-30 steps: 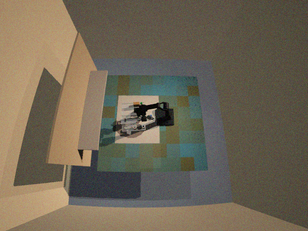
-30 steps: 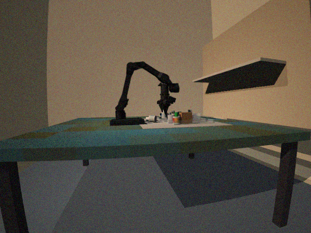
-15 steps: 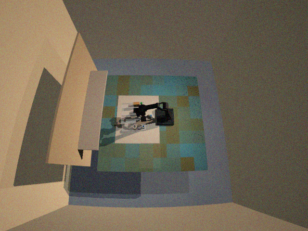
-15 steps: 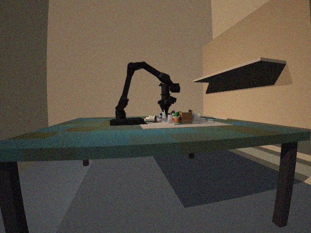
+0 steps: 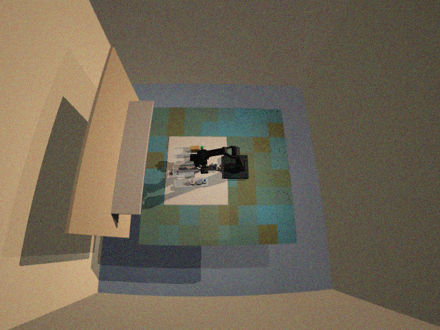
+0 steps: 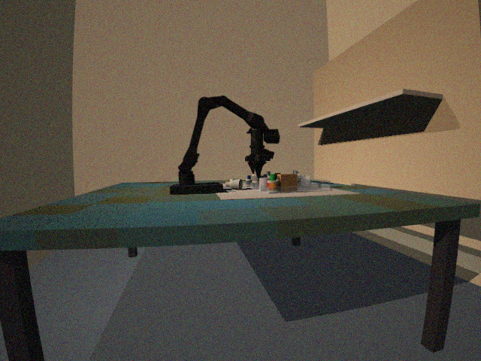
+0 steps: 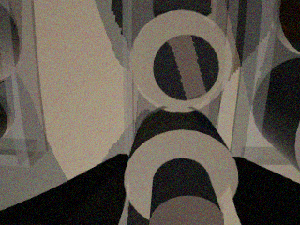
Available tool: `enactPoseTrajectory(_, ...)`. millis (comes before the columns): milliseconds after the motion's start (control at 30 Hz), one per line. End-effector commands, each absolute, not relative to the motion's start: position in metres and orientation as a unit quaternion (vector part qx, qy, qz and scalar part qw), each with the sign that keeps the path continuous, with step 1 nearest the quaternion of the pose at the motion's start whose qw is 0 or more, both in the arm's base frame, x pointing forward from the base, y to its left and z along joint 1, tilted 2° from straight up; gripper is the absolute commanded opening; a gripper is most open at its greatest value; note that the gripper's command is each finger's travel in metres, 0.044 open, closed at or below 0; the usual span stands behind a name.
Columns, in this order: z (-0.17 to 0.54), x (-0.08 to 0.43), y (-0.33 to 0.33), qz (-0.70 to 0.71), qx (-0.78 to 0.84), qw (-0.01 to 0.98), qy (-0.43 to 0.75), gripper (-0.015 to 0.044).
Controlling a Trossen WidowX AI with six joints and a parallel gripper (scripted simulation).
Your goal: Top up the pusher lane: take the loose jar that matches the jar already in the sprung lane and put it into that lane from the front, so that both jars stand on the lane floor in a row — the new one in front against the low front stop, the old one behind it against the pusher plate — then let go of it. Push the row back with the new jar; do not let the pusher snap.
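My gripper (image 6: 257, 174) (image 7: 179, 165) is shut on a jar (image 7: 183, 144) with a pale ring-shaped top and a dark side. In the wrist view it is between the black fingers at the bottom centre. Directly beyond it stands the lane jar (image 7: 187, 66), with a similar pale ring around a dark, striped centre, between clear lane walls (image 7: 128, 94) (image 7: 239, 94). The two jars look very close together; I cannot tell whether they touch. A dark shape shows behind the lane jar; I cannot tell whether it is the pusher plate. The front stop and the held jar's base are hidden.
Neighbouring lanes hold a dark jar (image 7: 281, 108) on the right and others on the left. A white jar (image 6: 235, 183) lies on its side near the arm base. An orange-brown box (image 5: 194, 148) (image 6: 288, 182) and a green-topped jar (image 5: 201, 147) (image 6: 272, 184) stand to one side.
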State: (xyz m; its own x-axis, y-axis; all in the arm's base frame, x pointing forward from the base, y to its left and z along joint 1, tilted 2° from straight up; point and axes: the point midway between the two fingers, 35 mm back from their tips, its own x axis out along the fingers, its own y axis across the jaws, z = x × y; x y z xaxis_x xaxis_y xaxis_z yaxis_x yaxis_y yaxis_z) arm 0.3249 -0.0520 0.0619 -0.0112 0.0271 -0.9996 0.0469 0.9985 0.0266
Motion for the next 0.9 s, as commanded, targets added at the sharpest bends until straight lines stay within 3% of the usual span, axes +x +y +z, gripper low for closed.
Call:
enactPoseTrajectory(0, 0.0617, 0.3319, -0.0520, -0.008, 0.028, 0.708, 0.705, 0.0000)
enactPoseTrajectory(867, 0.0644, 0.3366, -0.0522, -0.008, 0.028, 0.709, 0.705, 0.0000)
